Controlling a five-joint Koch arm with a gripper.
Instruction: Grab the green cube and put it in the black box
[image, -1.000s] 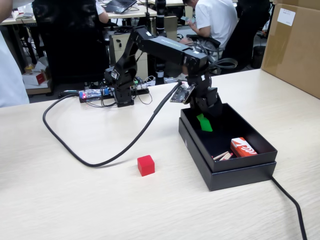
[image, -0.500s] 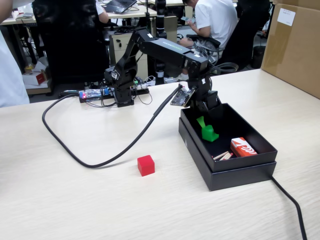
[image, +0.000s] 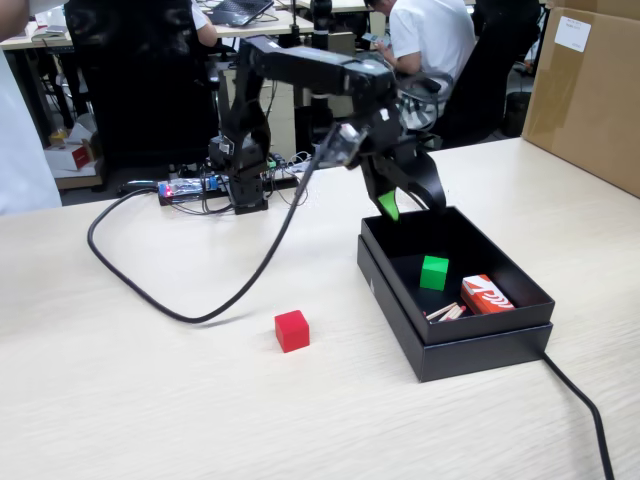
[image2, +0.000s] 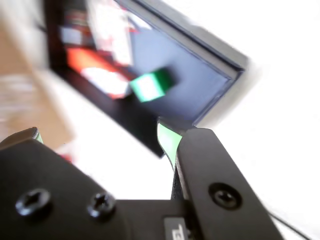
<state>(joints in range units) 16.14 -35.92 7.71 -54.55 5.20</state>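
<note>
Fixed view, left to right: thick black cable (image: 190, 300) looping across the pale bench (image: 120, 400); red cube (image: 292, 330) alone on the bench, left of the black box (image: 470, 350) and well apart from it. Black arm (image: 300, 70) reaching right from its base, end effector (image: 410, 203) raised above the box's far-left corner, jaws spread wide, holding nothing, one green fingertip (image: 388, 205) showing. Inside the box: green cube (image: 434, 272) resting on the floor, near an orange-and-white packet (image: 487, 294). Far right, brown cardboard box (image: 590, 90).

Wrist view, blurred: end effector (image2: 100, 137) seen from behind with both green tips apart, green cube (image2: 150, 85) below on the box's dark floor (image2: 200, 75), clear of the jaws; red cube not in this view.
</note>
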